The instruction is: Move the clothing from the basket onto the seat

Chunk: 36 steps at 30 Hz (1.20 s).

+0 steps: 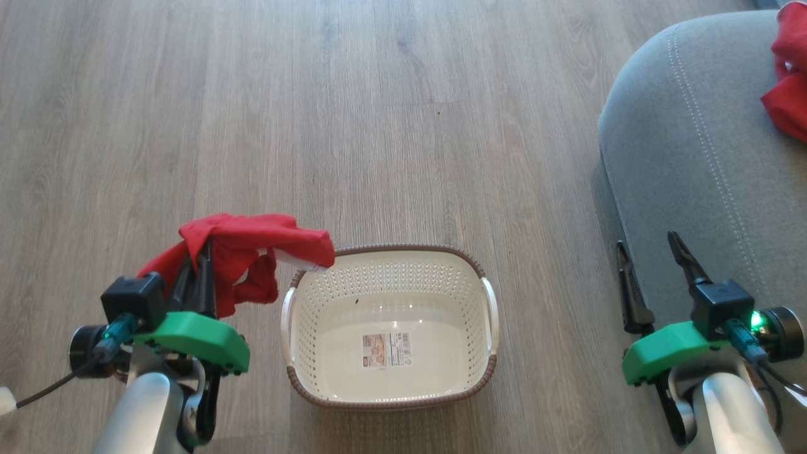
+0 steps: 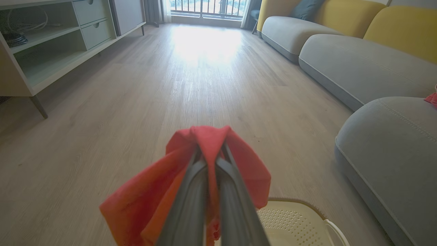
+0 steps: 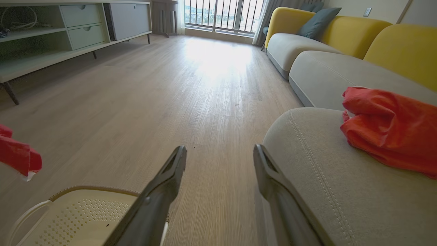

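My left gripper (image 1: pixel 200 249) is shut on a red garment (image 1: pixel 246 258) that hangs in the air to the left of the basket, one end drooping over its left rim. The left wrist view shows that garment (image 2: pixel 211 143) draped over the closed fingers. The cream-white basket (image 1: pixel 302 334) stands on the floor between my arms, holding nothing but its paper label (image 1: pixel 385 350). A second red garment (image 1: pixel 788 82) lies on the grey seat (image 1: pixel 681 145) at the right; the right wrist view shows that garment (image 3: pixel 389 130) too. My right gripper (image 1: pixel 649 243) is open at the seat's near edge, holding nothing.
Wood-look floor (image 1: pixel 378 113) spreads ahead of the basket. A low pale cabinet (image 2: pixel 51 44) with shelves and drawers lines the far left. More grey sofa cushions with yellow backs (image 3: pixel 341 27) run along the right towards a window.
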Motion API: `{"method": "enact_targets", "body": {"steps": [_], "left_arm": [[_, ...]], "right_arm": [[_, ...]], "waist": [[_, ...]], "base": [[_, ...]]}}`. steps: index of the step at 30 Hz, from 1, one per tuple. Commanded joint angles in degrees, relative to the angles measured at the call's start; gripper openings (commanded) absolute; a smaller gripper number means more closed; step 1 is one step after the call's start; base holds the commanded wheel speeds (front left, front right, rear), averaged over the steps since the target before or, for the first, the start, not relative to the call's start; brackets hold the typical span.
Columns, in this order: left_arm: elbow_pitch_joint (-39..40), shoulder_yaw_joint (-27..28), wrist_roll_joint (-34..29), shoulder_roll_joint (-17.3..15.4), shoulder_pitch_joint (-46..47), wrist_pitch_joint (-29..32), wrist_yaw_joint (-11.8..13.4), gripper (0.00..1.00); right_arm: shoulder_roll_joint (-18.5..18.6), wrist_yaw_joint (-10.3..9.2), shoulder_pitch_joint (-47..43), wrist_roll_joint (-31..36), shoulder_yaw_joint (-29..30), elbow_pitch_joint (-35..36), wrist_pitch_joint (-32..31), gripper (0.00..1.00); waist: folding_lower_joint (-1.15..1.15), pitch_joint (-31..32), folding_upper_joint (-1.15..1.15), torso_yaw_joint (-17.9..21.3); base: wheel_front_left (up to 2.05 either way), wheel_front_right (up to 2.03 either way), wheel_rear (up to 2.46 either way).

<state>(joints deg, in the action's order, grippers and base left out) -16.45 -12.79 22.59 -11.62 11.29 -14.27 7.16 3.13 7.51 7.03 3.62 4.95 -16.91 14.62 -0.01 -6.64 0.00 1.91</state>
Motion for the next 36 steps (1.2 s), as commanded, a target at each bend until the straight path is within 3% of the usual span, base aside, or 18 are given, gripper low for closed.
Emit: {"method": "enact_targets", "body": {"steps": [1, 12, 14, 19, 22, 36], "left_arm": [[2.01, 2.58, -0.59, -0.77, 0.86, -0.73, -0.28, 0.0], [2.12, 2.29, -1.73, -0.03, 1.1, -0.73, -2.21, 0.0], [2.49, 1.58, -2.03, 0.01, 1.34, -0.73, -2.81, 0.0], [4.3, -1.91, -3.23, 0.33, 2.22, 0.64, -4.6, 0.0], [5.42, -4.62, -3.9, 1.24, 2.92, 1.86, -5.78, 0.0], [5.83, -15.1, -4.77, 6.92, 7.05, 3.65, -9.49, 0.0]], "right_arm": [[0.71, -0.02, 0.72, 0.26, -1.73, 1.67, 0.38, 1.0], [1.85, -0.02, 1.51, -0.58, -5.57, 1.18, 0.38, 1.0], [2.8, -0.02, 2.35, -1.43, -10.2, 0.69, 0.38, 1.0], [7.55, -0.02, 7.1, -8.14, -29.57, -2.02, 0.38, 1.0], [10.09, -0.02, 11.04, -11.73, -37.22, -2.26, 0.38, 1.0], [14.0, -0.02, 20.65, -19.49, -50.06, -3.12, 0.38, 1.0]], "waist": [[0.01, 0.17, 0.0, -0.08], [0.01, 0.87, 0.0, -0.52], [0.01, 1.01, 0.0, -0.48], [0.01, 1.84, 0.0, -0.65], [0.01, 2.43, 0.0, -1.49], [0.01, 3.12, 0.0, -6.33]], "base": [[0.0, 0.0, 0.0], [0.0, 0.0, 0.0], [0.0, 0.0, 0.0], [0.0, 0.0, 0.0], [0.0, 0.0, 0.0], [0.0, 0.0, 0.0]]}}
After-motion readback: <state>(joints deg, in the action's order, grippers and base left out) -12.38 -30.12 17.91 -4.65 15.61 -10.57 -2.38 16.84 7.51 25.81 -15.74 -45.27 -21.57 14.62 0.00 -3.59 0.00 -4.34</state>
